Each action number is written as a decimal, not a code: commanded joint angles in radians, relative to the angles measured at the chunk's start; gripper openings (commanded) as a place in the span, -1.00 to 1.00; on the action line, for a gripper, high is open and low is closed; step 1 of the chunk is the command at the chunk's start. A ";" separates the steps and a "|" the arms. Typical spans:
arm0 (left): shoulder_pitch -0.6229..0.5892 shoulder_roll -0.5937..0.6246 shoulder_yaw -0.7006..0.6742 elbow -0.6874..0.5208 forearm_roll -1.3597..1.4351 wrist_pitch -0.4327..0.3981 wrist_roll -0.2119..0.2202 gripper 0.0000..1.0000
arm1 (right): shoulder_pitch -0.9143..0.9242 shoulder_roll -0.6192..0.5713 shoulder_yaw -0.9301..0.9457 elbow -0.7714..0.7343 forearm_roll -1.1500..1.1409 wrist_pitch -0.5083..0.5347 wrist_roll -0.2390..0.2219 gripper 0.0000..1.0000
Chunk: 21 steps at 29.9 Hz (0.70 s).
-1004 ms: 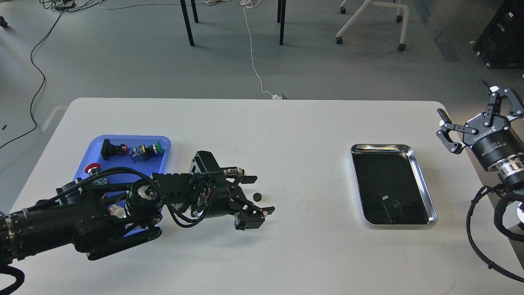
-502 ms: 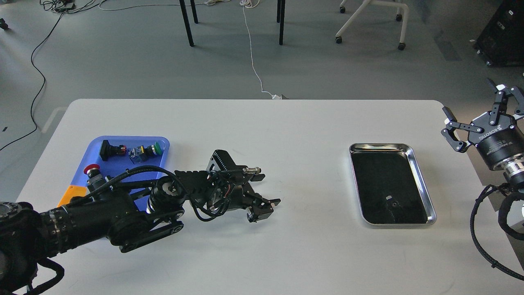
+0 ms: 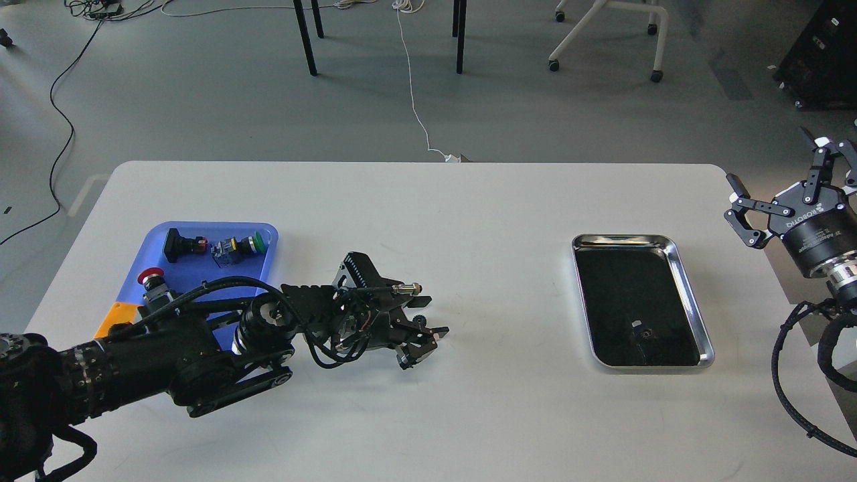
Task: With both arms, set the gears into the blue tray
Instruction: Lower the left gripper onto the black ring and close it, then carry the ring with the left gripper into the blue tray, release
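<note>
A tiny black gear [image 3: 419, 320] lies on the white table between the fingers of my left gripper [image 3: 428, 317]. The fingers stand close on either side of it, and contact cannot be made out against the dark parts. The blue tray [image 3: 195, 265] sits at the left, behind my left arm, which covers its near end. Another gear [image 3: 645, 330] rests in the near part of the silver metal tray [image 3: 676, 268] at the right. My right gripper [image 3: 768, 159] hangs open past the table's right edge, holding nothing.
The blue tray holds push-button switches: a black and red one [image 3: 181, 244], a green-capped one [image 3: 242, 244] and a red-capped one [image 3: 150, 276]. An orange piece [image 3: 118, 315] lies at its near left corner. Chair and table legs stand on the floor beyond.
My left gripper has reached right to the gear, then drawn back a little, and its fingers have narrowed around the gear. My right gripper has drifted slightly to the right.
</note>
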 commanded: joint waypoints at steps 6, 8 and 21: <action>0.024 0.044 -0.003 -0.008 0.005 0.001 -0.002 -0.13 | 0.000 -0.005 0.004 0.002 0.000 0.000 0.001 0.96; 0.029 0.049 -0.003 -0.011 0.005 0.001 -0.002 -0.21 | 0.000 -0.006 0.004 0.002 0.000 0.000 0.000 0.96; 0.026 0.153 -0.086 -0.149 -0.008 0.010 -0.002 -0.71 | 0.000 -0.021 0.005 0.002 0.000 0.000 0.001 0.96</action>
